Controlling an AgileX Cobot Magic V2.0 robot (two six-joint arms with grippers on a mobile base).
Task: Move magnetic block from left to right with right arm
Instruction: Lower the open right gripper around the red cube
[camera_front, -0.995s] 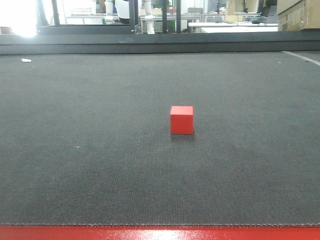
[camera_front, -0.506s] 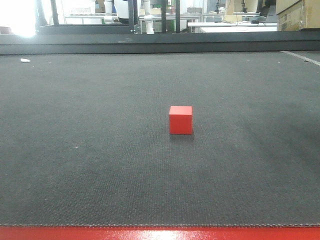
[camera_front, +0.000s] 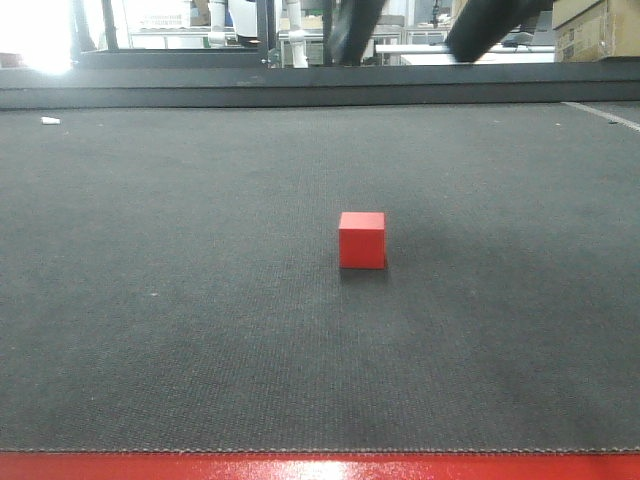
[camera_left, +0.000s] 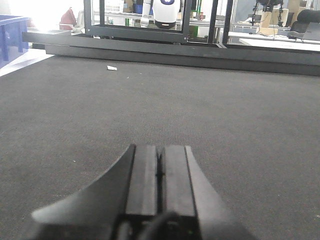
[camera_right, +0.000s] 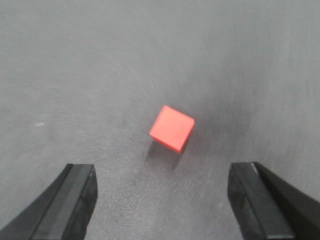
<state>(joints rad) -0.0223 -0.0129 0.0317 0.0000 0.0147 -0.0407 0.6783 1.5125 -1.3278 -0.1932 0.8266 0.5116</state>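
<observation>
The magnetic block, a small red cube, rests alone on the dark grey mat near the middle of the front view. From above, the right wrist view shows the block ahead of my right gripper, which is open wide and held above the mat with nothing between its fingers. Two dark blurred fingers of that gripper enter the top edge of the front view, high above the block. My left gripper is shut and empty, held level well above bare mat; the block is out of its view.
A red strip runs along the mat's near edge. A dark raised rail bounds the far side, with frames and benches behind it. A small white scrap lies at the far left. A cardboard box stands at the back right.
The right gripper's fingers have come into the top of the front view, where nothing showed before. The block has stayed in place.
</observation>
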